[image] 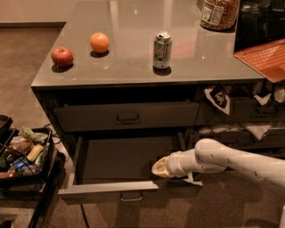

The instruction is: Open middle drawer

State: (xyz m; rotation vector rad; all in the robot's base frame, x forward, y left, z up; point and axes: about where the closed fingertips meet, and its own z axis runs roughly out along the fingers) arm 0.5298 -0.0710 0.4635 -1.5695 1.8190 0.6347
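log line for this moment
middle drawer: pulled open | pincer: over its front right corner | top drawer: shut

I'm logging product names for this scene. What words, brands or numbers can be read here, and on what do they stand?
Nothing can be read for certain.
Can on the counter: green and white label, print too blurred to read.
Jar at the counter's back edge: label with dark print, too small to read.
Black and white packet under the counter's right side: marking unreadable.
Middle drawer, open, with the gripper at its front right: no lettering seen.
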